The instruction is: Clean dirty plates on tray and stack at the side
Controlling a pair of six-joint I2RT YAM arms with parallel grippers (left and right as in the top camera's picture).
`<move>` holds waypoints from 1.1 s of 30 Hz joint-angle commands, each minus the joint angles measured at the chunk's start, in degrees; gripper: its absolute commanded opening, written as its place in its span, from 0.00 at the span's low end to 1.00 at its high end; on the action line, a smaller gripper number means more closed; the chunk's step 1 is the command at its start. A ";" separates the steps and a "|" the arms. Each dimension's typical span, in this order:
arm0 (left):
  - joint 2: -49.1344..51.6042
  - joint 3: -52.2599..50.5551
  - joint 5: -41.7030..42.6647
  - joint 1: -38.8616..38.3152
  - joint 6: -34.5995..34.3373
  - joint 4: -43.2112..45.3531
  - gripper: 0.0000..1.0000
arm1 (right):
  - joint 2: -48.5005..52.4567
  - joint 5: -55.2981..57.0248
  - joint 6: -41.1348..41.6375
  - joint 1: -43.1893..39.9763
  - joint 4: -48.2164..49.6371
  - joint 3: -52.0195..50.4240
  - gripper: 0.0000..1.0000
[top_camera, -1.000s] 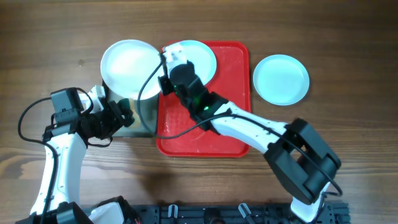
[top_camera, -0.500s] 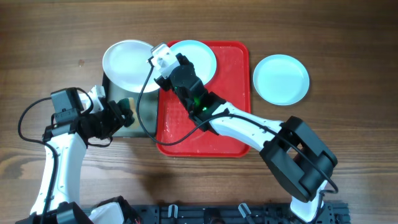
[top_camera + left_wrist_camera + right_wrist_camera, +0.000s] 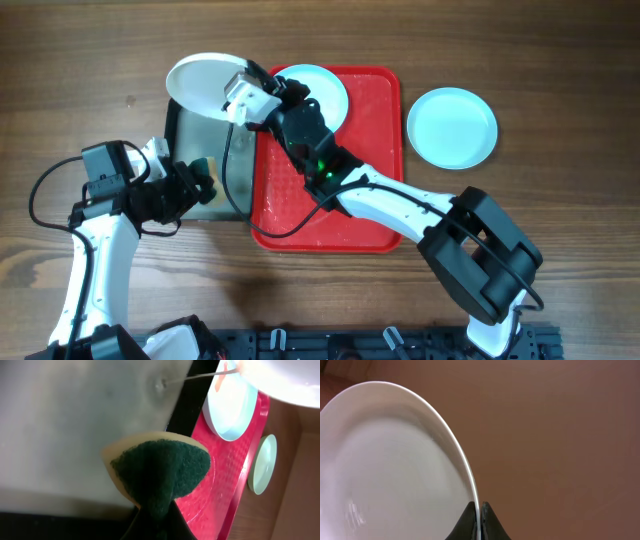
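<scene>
Where overhead hides grips, wrist views show right tool [image 3: 480, 511] pinching white plate [image 3: 395, 465], left tool [image 3: 154, 516] clenching sponge [image 3: 161, 466].

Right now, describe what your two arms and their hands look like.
Both arms are white tubes joined by black blocks. The right arm has a small green light near its wrist and a thin black cable. The left arm trails a black cable loop. The left hand and right hand have slim black fingers.

Three plates [image 3: 195, 85] [image 3: 330, 95] [image 3: 452, 127], one red tray [image 3: 375, 200], one grey tray [image 3: 195, 135], one sponge [image 3: 160, 465].
</scene>
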 commanded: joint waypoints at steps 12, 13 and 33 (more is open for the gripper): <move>-0.90 0.02 0.42 0.28 1.40 0.13 0.04 | 0.42 -1.03 -2.16 0.11 1.11 0.81 0.04; -0.90 0.02 0.44 0.28 1.40 0.11 0.04 | 0.42 -1.64 -1.42 0.11 0.74 0.81 0.04; -0.90 0.02 0.46 0.28 1.40 0.09 0.04 | -0.48 -8.96 43.63 -4.26 -22.18 0.81 0.04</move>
